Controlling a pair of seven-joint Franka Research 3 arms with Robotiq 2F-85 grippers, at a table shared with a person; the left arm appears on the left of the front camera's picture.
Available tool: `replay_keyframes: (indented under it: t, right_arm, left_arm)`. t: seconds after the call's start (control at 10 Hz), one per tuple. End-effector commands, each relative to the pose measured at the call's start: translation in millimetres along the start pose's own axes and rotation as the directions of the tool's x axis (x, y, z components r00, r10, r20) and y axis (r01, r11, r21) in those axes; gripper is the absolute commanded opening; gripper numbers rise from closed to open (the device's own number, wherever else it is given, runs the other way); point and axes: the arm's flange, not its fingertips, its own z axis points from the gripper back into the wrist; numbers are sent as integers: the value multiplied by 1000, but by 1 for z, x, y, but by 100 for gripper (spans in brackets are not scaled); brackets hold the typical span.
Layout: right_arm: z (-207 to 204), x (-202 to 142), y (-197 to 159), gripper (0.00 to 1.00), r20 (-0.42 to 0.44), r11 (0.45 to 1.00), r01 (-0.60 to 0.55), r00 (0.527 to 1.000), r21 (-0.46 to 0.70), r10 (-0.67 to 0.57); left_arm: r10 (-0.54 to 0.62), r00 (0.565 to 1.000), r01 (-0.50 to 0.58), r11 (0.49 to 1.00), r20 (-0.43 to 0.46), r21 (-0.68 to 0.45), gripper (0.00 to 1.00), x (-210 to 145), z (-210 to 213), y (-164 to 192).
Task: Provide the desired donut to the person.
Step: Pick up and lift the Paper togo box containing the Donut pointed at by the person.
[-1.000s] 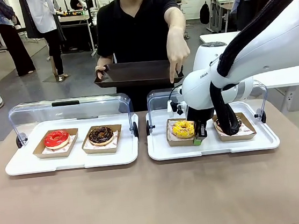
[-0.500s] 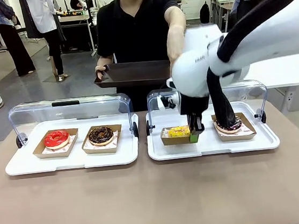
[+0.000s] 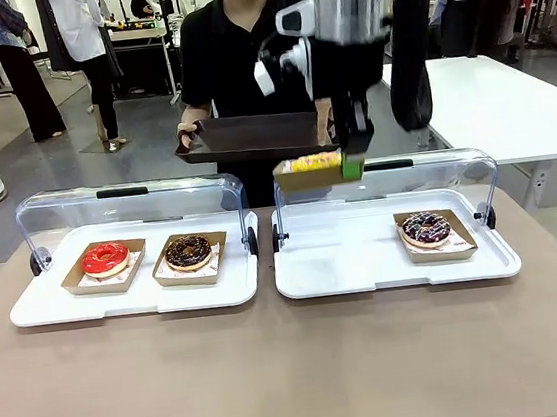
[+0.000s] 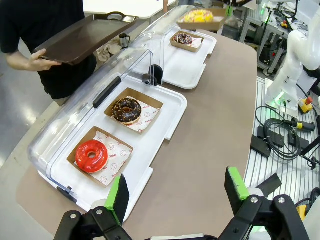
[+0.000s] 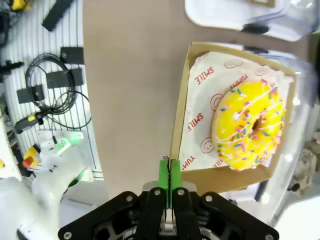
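A yellow sprinkled donut lies in a brown cardboard tray that hangs in the air above the right white tray. My right gripper is shut on the cardboard tray's edge. Just behind it the person in a black shirt holds a dark brown tray level at chest height. My left gripper is open high above the table's left end, with nothing between its fingers.
The right white tray keeps a chocolate sprinkled donut. The left white tray holds a red donut and a chocolate donut. Clear lids stand open behind both trays.
My right gripper has lifted the yellow donut's cardboard tray off the right white tray and raised it toward the person's dark tray. The person's pointing hand has withdrawn.
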Motion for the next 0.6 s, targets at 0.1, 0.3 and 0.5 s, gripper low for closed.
replay_keyframes:
  t: [0.1, 0.3, 0.5]
  right_arm:
    - [18, 21, -28, 0, -29, 999, 48, 998, 2, -48]
    - [12, 18, -37, 0, -19, 1000, -21, 1000, -8, 21]
    - [18, 13, -26, 0, 9, 1000, 30, 1000, 5, -30]
  left_arm:
    - [-13, 1000, 13, 1000, 19, -2, 100, 1, 1, 1]
    - [-13, 1000, 13, 1000, 19, -2, 100, 1, 1, 1]
    - [-13, 1000, 13, 1000, 19, -2, 100, 1, 1, 1]
